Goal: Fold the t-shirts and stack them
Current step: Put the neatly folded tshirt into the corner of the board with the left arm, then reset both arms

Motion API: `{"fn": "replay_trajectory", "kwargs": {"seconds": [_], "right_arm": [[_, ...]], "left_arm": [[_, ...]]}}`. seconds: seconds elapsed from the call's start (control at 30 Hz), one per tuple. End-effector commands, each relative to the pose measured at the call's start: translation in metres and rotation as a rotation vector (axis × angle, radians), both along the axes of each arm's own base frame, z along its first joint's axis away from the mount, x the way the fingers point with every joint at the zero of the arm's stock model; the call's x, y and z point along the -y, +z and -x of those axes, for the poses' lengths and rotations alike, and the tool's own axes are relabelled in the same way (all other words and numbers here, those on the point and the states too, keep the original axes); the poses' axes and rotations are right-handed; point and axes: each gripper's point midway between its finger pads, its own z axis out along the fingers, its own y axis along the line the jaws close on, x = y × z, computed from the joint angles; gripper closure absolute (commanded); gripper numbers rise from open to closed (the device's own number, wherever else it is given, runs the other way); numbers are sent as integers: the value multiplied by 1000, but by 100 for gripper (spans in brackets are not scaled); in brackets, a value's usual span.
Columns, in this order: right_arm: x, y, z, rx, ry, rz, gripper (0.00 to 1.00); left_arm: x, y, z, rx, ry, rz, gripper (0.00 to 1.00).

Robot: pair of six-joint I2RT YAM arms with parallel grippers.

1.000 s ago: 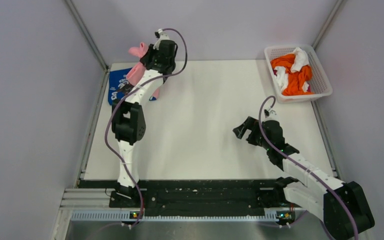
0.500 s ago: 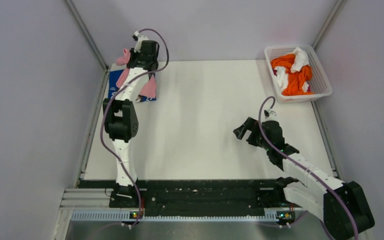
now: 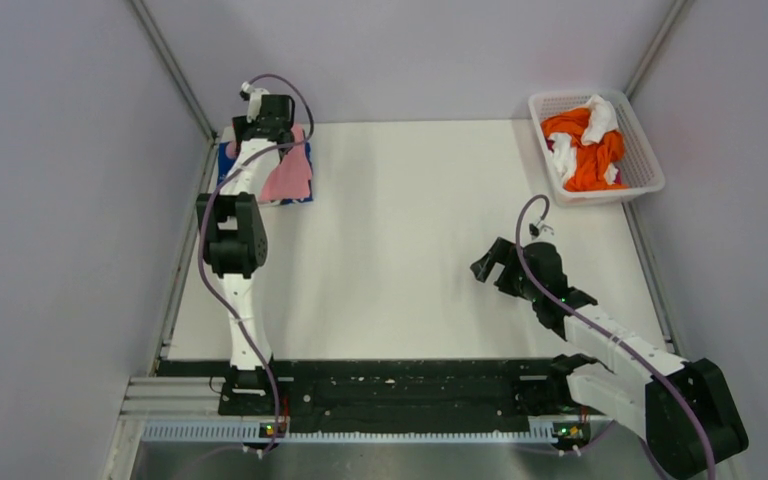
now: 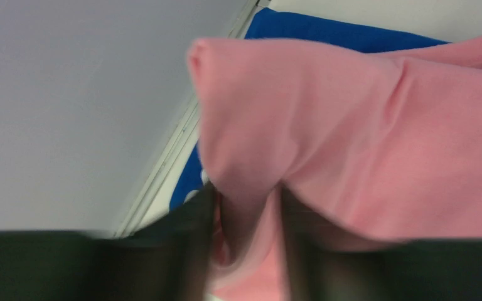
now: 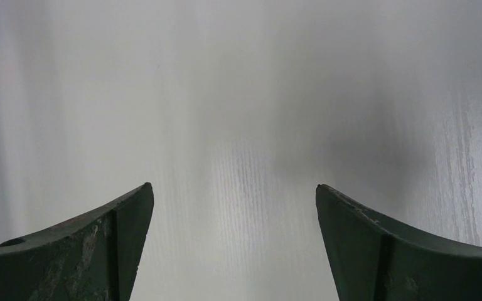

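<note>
The light pink t-shirt (image 3: 288,178) lies bunched on the folded royal blue t-shirt (image 3: 226,158) at the table's far left corner. My left gripper (image 3: 258,126) hovers just over them. In the left wrist view its dark jaws stand apart, and a fold of the pink t-shirt (image 4: 351,125) still hangs between them, at the left gripper (image 4: 245,210), with the blue t-shirt (image 4: 326,31) beneath. My right gripper (image 3: 484,262) is open and empty low over bare table at the right. Its wrist view shows the right gripper (image 5: 232,191) above white tabletop.
A white lattice basket (image 3: 650,170) at the far right corner holds orange and white cloths (image 3: 585,140). Grey walls close in the table on the left, back and right. A metal rail (image 3: 185,240) runs along the left edge.
My left arm swung left and down, carrying the pink t-shirt onto the blue one, and its jaws have parted. The right arm has barely moved.
</note>
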Motion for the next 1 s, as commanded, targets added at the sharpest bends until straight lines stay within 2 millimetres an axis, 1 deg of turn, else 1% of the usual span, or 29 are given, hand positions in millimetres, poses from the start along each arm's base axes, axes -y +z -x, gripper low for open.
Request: {"fn": "replay_trajectory", "kwargs": {"seconds": [0.0, 0.07, 0.13, 0.17, 0.2, 0.27, 0.37, 0.43, 0.47, 0.53, 0.57, 0.67, 0.7, 0.73, 0.77, 0.8, 0.83, 0.87, 0.9, 0.93, 0.97], "right_arm": [[3, 21, -15, 51, -26, 16, 1], [4, 22, -15, 51, -29, 18, 1], [5, 24, -15, 56, -34, 21, 1], [5, 25, -16, 61, -39, 21, 1], [6, 27, -17, 65, -43, 21, 1], [8, 24, -13, 50, -45, 29, 1], [9, 27, -12, 59, -49, 29, 1], [11, 28, -12, 64, -57, 28, 1], [12, 29, -12, 69, -63, 28, 1], [14, 32, -12, 77, -75, 29, 1], [15, 33, -12, 80, -79, 29, 1], [15, 39, -11, 94, -82, 25, 1], [16, 39, -11, 96, -83, 26, 1], [17, 42, -10, 103, -86, 26, 1], [17, 43, -10, 107, -85, 25, 1], [17, 45, -9, 113, -82, 25, 1], [18, 48, -9, 121, -84, 27, 1], [19, 51, -9, 126, -88, 30, 1], [21, 53, -9, 127, -92, 37, 1], [22, 55, -8, 129, -95, 40, 1], [24, 56, -7, 132, -102, 42, 1]], "left_arm": [[-20, 6, 1, 63, 72, 47, 3], [-22, 9, 2, 64, 84, 46, 1], [-21, 19, 4, 84, 92, 53, 1], [-32, 22, 8, 90, 109, 58, 1], [-34, 26, 10, 97, 112, 65, 1], [-31, 29, 11, 103, 99, 89, 1], [-23, 31, 14, 113, 80, 136, 1], [-14, 33, 18, 116, 61, 195, 1], [-8, 38, 20, 127, 42, 233, 1], [14, 47, 22, 160, -33, 339, 1], [25, 56, 26, 180, -80, 392, 1], [74, 84, 43, 244, -282, 577, 1], [93, 88, 53, 261, -347, 645, 1], [109, 93, 66, 279, -405, 713, 1], [130, 94, 79, 295, -470, 780, 1], [146, 96, 93, 326, -506, 829, 1], [157, 96, 107, 359, -528, 875, 1], [168, 101, 122, 399, -565, 912, 1], [179, 87, 139, 384, -589, 952, 1], [192, 84, 154, 377, -632, 979, 1], [202, 75, 169, 349, -656, 992, 1]]}}
